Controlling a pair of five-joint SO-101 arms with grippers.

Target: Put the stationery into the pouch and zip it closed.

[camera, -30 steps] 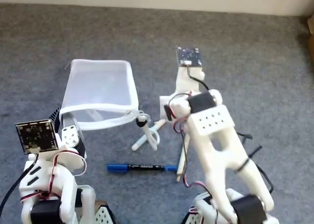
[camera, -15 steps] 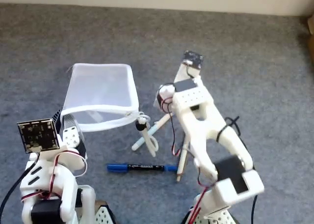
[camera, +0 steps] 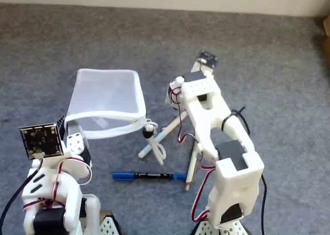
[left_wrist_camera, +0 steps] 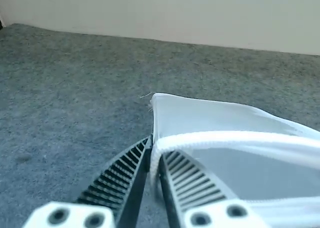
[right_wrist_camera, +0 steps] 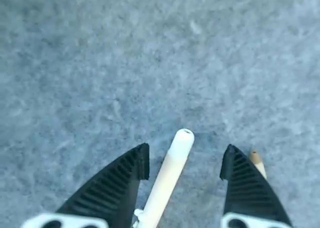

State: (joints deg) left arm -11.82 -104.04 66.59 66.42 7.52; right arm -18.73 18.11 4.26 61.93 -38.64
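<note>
Your left tool [left_wrist_camera: 154, 149] clamps pouch [camera: 105, 93] rim; your right tool [right_wrist_camera: 187, 150], jaws spread, straddles white pen [right_wrist_camera: 172, 168] at pouch's 4 o'clock.

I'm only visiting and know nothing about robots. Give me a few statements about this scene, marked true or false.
1. The left gripper pinches the pouch by its rim. True.
2. The blue marker is inside the pouch. False: it lies on the grey carpet, outside it.
3. The right gripper is open, with a white pen between its fingers. True.
4. The pouch is zipped closed. False: its mouth is open.
</note>
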